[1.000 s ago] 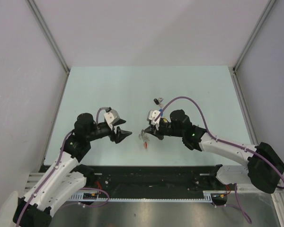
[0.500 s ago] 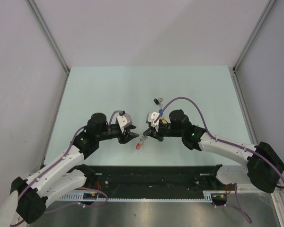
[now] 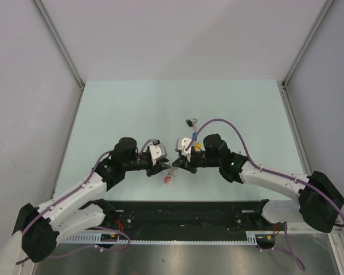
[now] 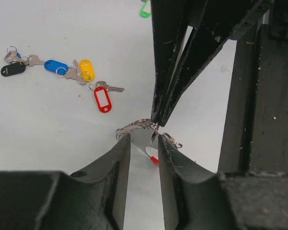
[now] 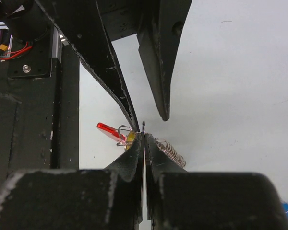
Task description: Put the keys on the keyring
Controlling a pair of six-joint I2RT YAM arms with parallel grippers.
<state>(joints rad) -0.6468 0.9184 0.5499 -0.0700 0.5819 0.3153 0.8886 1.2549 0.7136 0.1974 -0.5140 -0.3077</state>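
R side first: right gripper (image 5: pixel 143 137) has its jaws pressed together on a thin wire turn of the keyring (image 4: pixel 138 126), holding it up off the table (image 3: pixel 114 114). Left gripper (image 4: pixel 143 140) sits directly opposite, jaws apart, one finger either side of the keyring's silvery loops. I can't see them clamped on anything. A red key tag hangs just below the loops.

One red-tagged key is already on the keyring, the other keys are loose on the table. Loose red-tagged key (image 4: pixel 102 99) is nearest it. Yellow-tagged key (image 4: pixel 87 70), blue-tagged key (image 4: pixel 56 66) and black-tagged key (image 4: pixel 13 69) string out further from it. Green-tagged key (image 4: pixel 145 9) lies well apart from the keyring, only partly in view.

Handling, my guess: keyring is light, springy steel w/ thin, slick coils, so it'll twist or pop out of a pinch under side load. Hanging tag looks hard. I'd take the loops w/ the left just beside the R pinch, flat across the coil, so the two grips can pry a turn open. Keys look light and rigid w/ smooth plastic tags. Grip them by the tag's flat faces, leaving the head free to feed on.
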